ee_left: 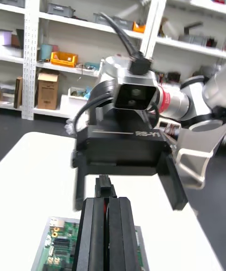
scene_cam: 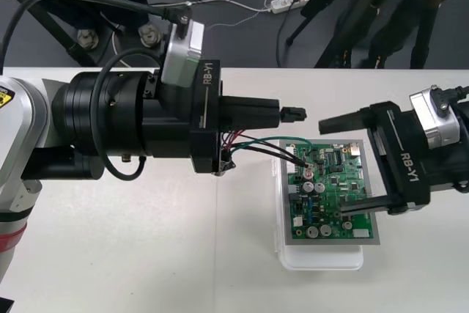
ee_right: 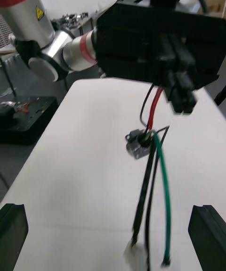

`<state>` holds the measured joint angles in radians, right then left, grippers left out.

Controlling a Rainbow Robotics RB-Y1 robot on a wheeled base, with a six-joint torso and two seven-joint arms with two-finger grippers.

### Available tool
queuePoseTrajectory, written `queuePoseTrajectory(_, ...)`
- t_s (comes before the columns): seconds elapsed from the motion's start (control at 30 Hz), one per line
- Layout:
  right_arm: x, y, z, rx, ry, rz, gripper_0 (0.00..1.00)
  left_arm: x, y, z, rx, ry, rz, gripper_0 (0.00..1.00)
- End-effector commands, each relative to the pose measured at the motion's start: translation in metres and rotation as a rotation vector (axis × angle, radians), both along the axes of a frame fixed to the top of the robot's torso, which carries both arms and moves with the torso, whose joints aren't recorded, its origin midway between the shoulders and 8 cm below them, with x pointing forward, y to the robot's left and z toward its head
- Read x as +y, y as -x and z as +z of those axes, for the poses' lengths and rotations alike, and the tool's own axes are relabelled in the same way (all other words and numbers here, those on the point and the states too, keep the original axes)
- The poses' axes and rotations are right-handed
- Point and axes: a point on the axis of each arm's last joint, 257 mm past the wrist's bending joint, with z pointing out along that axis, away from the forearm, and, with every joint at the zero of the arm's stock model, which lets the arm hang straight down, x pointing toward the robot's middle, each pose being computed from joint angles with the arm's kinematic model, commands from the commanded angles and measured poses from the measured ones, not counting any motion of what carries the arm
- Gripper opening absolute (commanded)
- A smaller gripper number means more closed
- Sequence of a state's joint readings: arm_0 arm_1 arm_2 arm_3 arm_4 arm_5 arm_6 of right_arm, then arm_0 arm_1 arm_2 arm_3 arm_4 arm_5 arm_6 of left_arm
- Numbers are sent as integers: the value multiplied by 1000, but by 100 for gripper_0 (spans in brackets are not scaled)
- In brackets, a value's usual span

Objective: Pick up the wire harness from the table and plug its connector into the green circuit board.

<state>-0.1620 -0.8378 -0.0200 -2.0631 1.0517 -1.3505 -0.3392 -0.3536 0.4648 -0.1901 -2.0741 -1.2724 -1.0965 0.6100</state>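
My left gripper [scene_cam: 293, 114] reaches in from the left, above the table just left of the green circuit board [scene_cam: 331, 190], and is shut on the wire harness [scene_cam: 253, 146]. Red, black and green wires [ee_right: 157, 158] hang beneath it, and the metal socket [ee_right: 136, 144] dangles among them. The loose ends of the black and green wires hang in the air above the board's far left corner [scene_cam: 299, 159]; the plug is not seated. My right gripper [scene_cam: 334, 168] is open, one finger above the board and the other beyond its far edge. In the right wrist view its fingers [ee_right: 12, 233] stand far apart. In the left wrist view the left fingers [ee_left: 107, 233] are pressed together.
The board rests on a white base [scene_cam: 322, 258] on the pale table [scene_cam: 132, 254]. Dark floor with cables and a power strip [scene_cam: 289, 1] lies beyond the far table edge. The right gripper's camera block [ee_left: 134, 94] faces the left gripper closely.
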Motion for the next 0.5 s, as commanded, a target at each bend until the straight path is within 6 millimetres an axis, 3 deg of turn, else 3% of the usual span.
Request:
queuePoseTrajectory(0.03, -26, -2, 5, -17, 145, -27, 100, 30, -18, -6, -112, 18, 22, 0)
queuePoseTrajectory(0.2, -44, -2, 1, 4, 248, -44, 100, 50, -25, -21, -136, 16, 13, 0)
queuePoseTrajectory(0.5, -63, -31, 8, -18, 356, -160, 100, 85, -26, -57, -149, 25, -12, 0)
